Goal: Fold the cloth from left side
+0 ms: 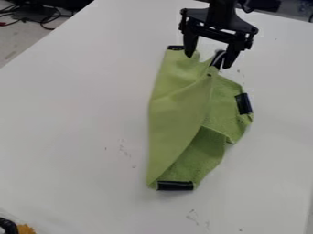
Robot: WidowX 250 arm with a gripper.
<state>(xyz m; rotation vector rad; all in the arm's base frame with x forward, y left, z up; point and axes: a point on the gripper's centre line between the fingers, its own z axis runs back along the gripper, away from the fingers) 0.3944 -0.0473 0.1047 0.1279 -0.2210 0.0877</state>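
Cloth (177, 114), green and partly folded (black strips (175, 185) edge it), lies centrally on a white table (67, 119), gripper (208, 61) at one o'clock, fingers (190, 45) spread, dark cables (42, 21) beyond at eleven o'clock.

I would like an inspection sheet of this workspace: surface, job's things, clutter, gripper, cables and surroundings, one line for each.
Surface: white table, with small dark marks.
Job's things: light green cloth with black edge strips; partly folded, a smoother layer lying diagonally over a rougher one.
Clutter: black-and-orange object at the lower left corner, cut off by the picture's edge; I cannot tell what it is.
Gripper: black, two-finger, fingers apart at the cloth's upper end; contact cannot be told.
Cables: thin dark cables, upper left, beyond the table.
Surroundings: grey floor at left.
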